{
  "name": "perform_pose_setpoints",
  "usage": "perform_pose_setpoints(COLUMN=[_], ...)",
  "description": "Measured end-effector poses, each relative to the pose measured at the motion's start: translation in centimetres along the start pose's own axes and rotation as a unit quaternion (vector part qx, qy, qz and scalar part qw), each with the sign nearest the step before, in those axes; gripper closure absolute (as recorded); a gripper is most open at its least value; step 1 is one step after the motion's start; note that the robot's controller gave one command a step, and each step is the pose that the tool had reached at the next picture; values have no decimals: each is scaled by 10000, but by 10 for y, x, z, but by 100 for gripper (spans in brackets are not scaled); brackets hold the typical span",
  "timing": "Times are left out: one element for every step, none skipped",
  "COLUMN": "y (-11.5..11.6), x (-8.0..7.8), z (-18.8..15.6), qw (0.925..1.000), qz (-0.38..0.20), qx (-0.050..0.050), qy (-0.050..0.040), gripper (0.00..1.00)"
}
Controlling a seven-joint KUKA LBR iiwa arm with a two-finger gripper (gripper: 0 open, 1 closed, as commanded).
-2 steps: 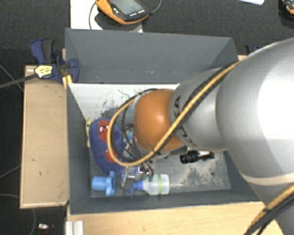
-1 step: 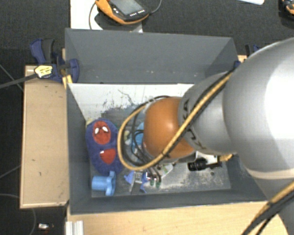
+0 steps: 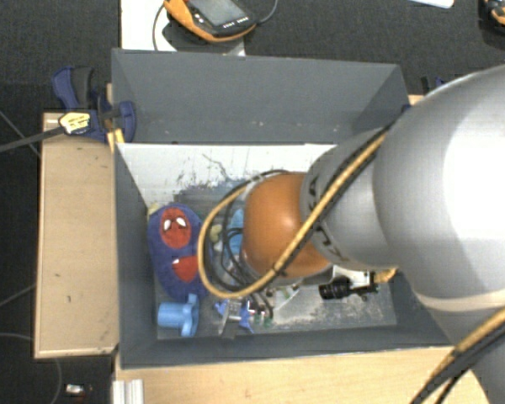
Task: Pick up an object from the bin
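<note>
Bin [image 3: 131,259]: grey metal, sloping walls, scuffed floor. Left part of floor: one soft toy [image 3: 175,247], dark blue, with a red masked face with white eyes turned upward and a second red patch below it; it lies lengthwise along the left wall. Front left corner: one plastic piece [image 3: 178,316], light blue, stubby and knobbed, touching the toy's lower end and close to the front wall. Just right of it, by the front wall: small blue bits [image 3: 236,314], partly hidden, kind not discernible. Tool [image 3: 247,306]: low in the bin, directly at these blue bits, near the toy's right side; mostly covered from above, so whether it is released, clenched or grasping anything cannot be told. Above the tool: orange cover [image 3: 273,225], rounded, ringed on its left by a looping yellow cable [image 3: 205,251]. Right: arm [image 3: 442,200], large, silver-grey, reaching in over the bin's right wall.
</note>
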State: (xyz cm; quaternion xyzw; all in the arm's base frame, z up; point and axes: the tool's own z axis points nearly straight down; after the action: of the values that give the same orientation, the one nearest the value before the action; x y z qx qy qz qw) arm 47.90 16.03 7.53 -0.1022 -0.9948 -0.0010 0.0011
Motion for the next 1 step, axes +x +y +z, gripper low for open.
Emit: perform_pose_setpoints(y=[-17], x=[-7], z=[4], qw=[9989], qz=[459], qx=[8], qy=[17], gripper=[0])
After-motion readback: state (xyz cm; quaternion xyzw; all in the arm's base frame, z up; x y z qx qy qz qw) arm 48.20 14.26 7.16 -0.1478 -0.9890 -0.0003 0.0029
